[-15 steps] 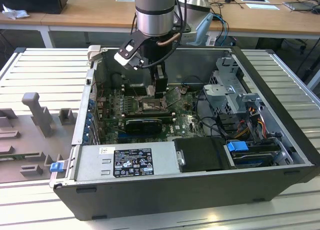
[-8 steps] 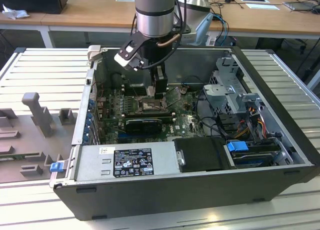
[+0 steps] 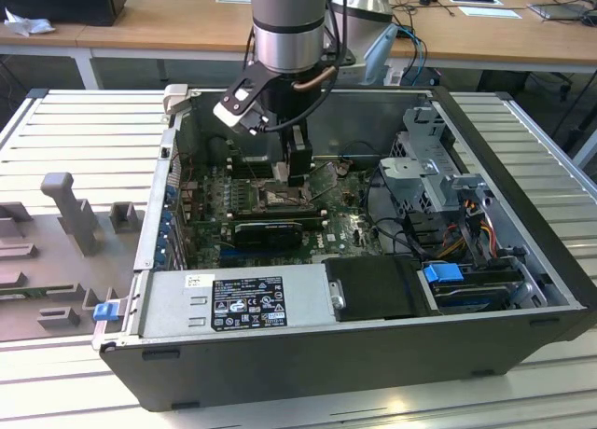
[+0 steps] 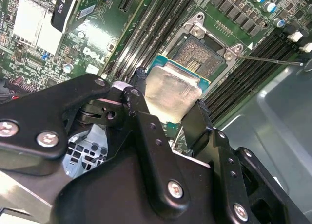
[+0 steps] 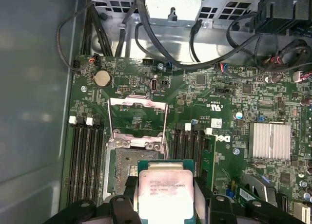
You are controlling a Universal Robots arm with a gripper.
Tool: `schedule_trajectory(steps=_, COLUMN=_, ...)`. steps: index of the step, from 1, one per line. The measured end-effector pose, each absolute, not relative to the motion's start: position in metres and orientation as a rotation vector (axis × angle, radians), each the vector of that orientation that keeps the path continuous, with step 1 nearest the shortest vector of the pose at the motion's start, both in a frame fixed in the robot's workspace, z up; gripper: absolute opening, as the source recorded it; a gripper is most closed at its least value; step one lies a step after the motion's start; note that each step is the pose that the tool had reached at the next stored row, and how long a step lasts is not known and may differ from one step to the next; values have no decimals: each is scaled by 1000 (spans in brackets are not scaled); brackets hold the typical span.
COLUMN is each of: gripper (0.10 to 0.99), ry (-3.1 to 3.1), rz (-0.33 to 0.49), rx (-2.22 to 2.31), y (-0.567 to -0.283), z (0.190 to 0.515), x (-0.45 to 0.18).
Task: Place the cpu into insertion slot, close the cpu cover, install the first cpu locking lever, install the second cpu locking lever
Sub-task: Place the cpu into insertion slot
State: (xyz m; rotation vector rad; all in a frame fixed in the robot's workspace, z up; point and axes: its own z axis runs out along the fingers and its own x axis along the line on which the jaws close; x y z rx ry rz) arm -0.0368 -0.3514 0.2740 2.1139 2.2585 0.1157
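One gripper (image 4: 169,103) was clamped on the chip (image 5: 165,197); the socket (image 5: 129,166) lay just below and ahead of it, cover (image 5: 138,102) raised.

a ribbed aluminium table (image 3: 84,121) of pale grey slats spans the near part of the scene. on it, at the exterior view's left, stand grey plastic fixtures (image 3: 70,214). far behind runs a row of light wooden desks (image 3: 168,28) on white legs (image 3: 87,70), with dark floor (image 3: 28,75) beneath. a black box (image 3: 70,0) sits on the far left desk, and white papers (image 3: 485,6) lie on the far right. the light is even and soft.
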Motion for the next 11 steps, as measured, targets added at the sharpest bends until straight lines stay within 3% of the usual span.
schedule_trajectory(steps=11, gripper=541, ry=2222, rz=116, rx=2152, y=-345, z=254, x=-37)
